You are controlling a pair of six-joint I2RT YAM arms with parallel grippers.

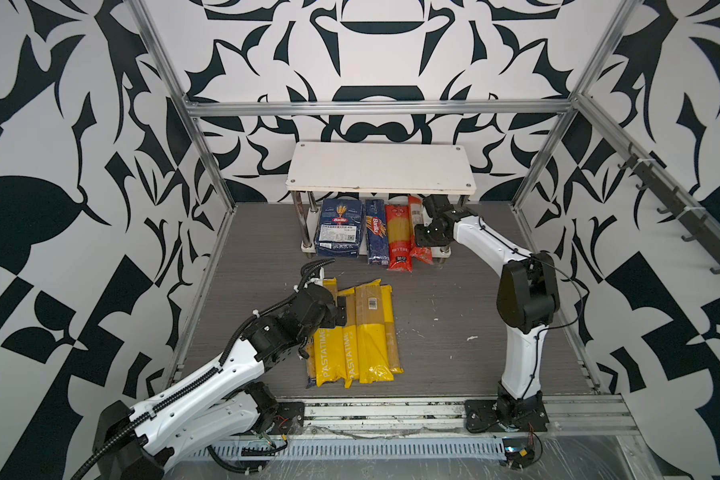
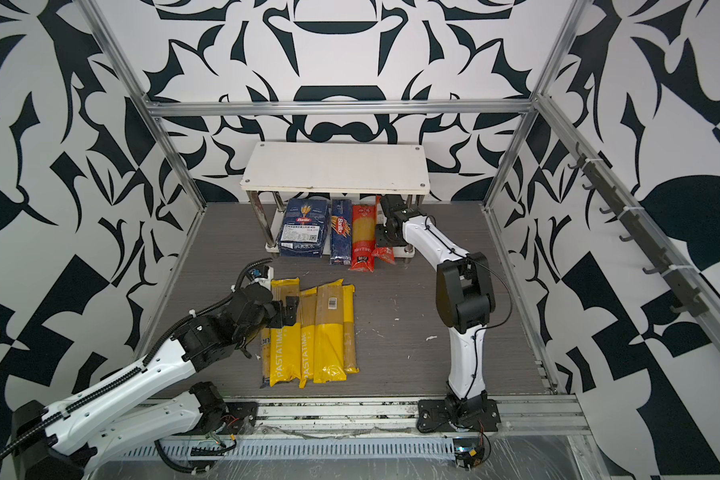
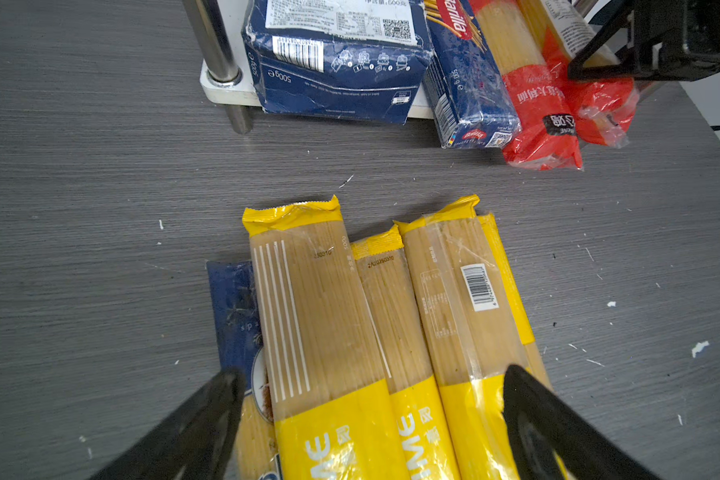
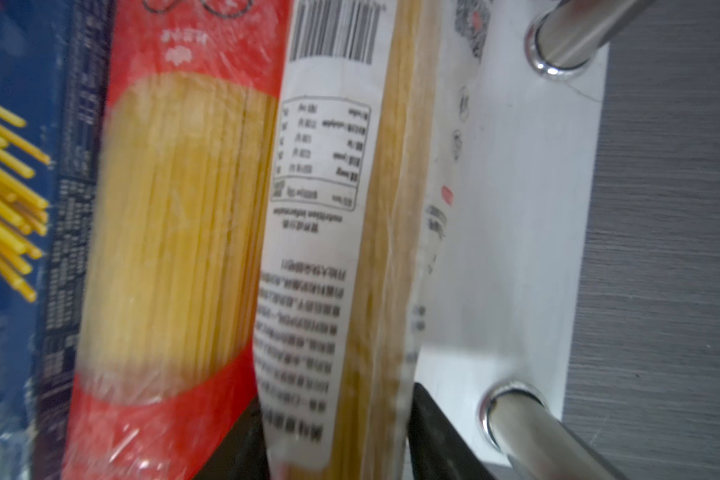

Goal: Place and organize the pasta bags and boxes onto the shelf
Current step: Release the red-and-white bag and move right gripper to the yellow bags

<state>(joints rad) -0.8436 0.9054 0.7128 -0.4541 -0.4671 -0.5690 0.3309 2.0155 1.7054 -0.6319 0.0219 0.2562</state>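
Observation:
The shelf (image 1: 381, 168) (image 2: 335, 166) stands at the back. On its lower board (image 4: 516, 208) lie the wide pasta box (image 1: 338, 228), the narrow pasta box (image 1: 376, 237) (image 4: 13, 208) and a red bag (image 1: 399, 239) (image 4: 175, 228). My right gripper (image 1: 425, 210) (image 4: 333, 449) reaches under the top board. Its fingers (image 4: 433, 436) flank a second red bag (image 4: 337, 249) standing on edge; contact is blurred. Several yellow bags (image 1: 356, 332) (image 3: 321, 316) lie side by side on the table over a dark-blue bag (image 3: 233, 307). My left gripper (image 1: 341, 309) (image 3: 375, 415) hovers open over them.
Chrome posts (image 4: 566, 37) (image 4: 528, 424) stand close to the right gripper. Aluminium frame uprights (image 1: 208, 166) edge the grey table (image 1: 454, 311). A rail with hooks (image 1: 674, 208) runs along the right wall.

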